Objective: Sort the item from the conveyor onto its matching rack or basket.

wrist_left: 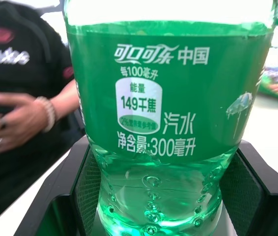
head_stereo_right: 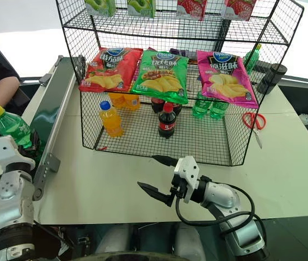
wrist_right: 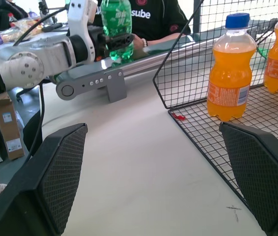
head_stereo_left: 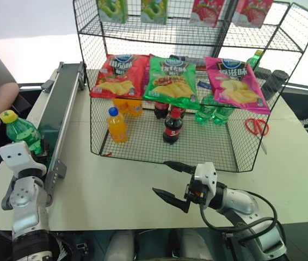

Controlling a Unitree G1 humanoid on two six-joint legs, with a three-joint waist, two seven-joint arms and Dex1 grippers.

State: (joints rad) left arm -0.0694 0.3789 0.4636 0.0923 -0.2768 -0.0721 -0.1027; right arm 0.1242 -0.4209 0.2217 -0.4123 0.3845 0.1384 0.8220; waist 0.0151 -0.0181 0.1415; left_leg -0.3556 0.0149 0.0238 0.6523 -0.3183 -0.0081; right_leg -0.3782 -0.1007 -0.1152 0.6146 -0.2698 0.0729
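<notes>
Soda bottle [head_stereo_left: 22,132] sat upright, clamped in the left end effector [wrist_left: 153,196] at lower left above the conveyor [head_stereo_left: 61,106], ready for the basket [head_stereo_left: 165,149]; the right end effector [head_stereo_left: 169,179] waited wide open, empty.

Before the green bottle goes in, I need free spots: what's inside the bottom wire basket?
Inside the bottom wire basket: orange drink bottles, cola bottles and green bottles. The hanging chip bags cover the back row, so its count is unclear.
</notes>
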